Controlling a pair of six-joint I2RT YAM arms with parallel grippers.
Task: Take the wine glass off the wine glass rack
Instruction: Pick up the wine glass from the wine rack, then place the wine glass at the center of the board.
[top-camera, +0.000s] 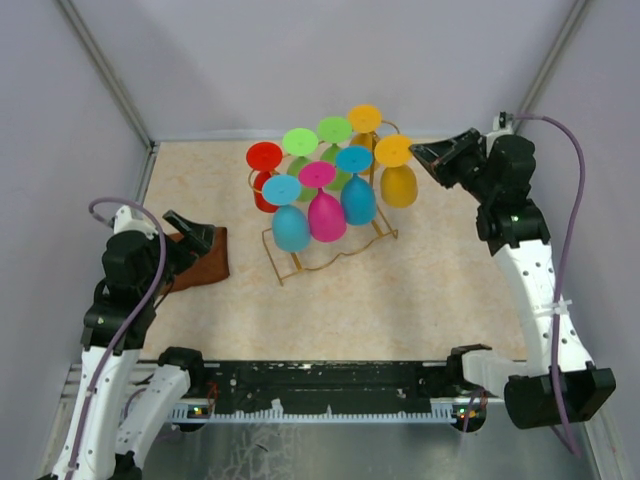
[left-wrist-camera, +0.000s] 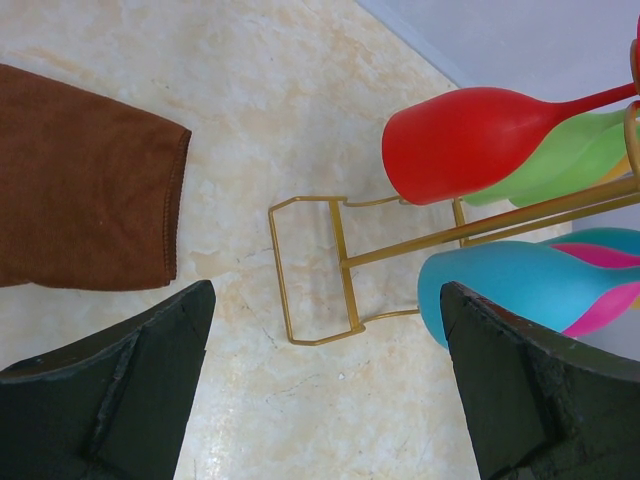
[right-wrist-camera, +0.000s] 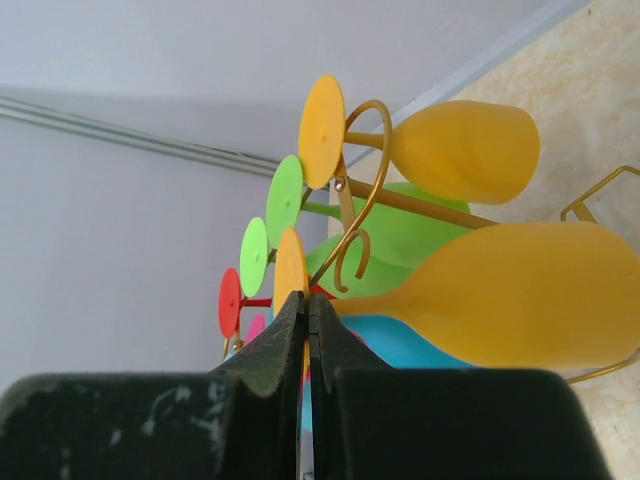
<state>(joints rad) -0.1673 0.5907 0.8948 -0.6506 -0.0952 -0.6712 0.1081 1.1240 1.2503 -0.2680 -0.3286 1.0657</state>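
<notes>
R tool (right-wrist-camera: 306, 298) narrow, tips at foot of yellow plastic wine glass (right-wrist-camera: 520, 295); grip unconfirmed. Risk: stem snags gold wire rack (right-wrist-camera: 420, 202) curl just ahead.

No writing, label, brand or number is legible in any view (the black base rail (top-camera: 330, 378) perhaps carries markings, too small to tell).

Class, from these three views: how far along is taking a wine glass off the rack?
Done: nothing; all eight glasses hang on the wine glass rack. In hand: the right gripper, jaws shut, sits at the foot of the end yellow glass; grip unclear. The left gripper hovers open by the brown cloth. Left: lifting the glass away.
</notes>
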